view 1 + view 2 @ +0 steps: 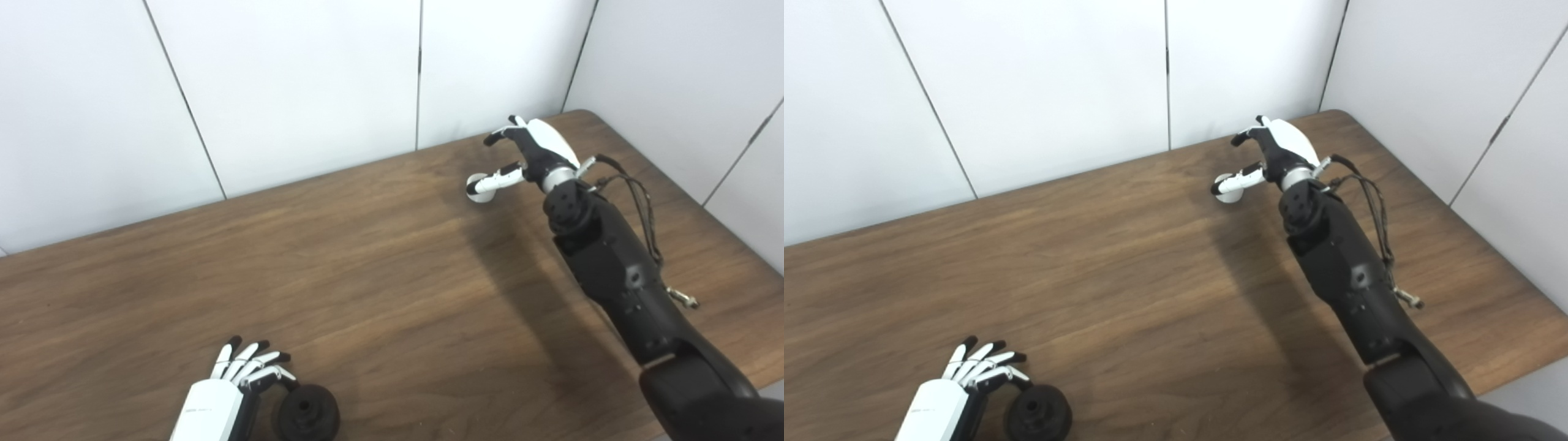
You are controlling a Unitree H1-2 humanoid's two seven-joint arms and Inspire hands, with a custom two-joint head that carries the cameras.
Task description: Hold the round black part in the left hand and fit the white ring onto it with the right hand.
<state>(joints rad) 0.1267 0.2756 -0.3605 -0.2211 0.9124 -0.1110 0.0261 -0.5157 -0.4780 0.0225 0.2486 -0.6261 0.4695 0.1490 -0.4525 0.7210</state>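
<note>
The round black part (307, 413) lies on the wooden table near the front edge, a hole in its middle. My left hand (245, 380) sits just left of it, fingers spread apart, its thumb touching the part's rim but not closed round it. Far across the table, the white ring (479, 188) lies on the wood near the back wall. My right hand (530, 153) reaches over it, open, with the thumb stretched down onto the ring and the other fingers curled above, apart from it.
The brown table (367, 275) runs to a white panelled wall (294, 79) at the back and right. Its right corner is rounded (588, 113). My right forearm (618, 269) with loose cables crosses the table's right side.
</note>
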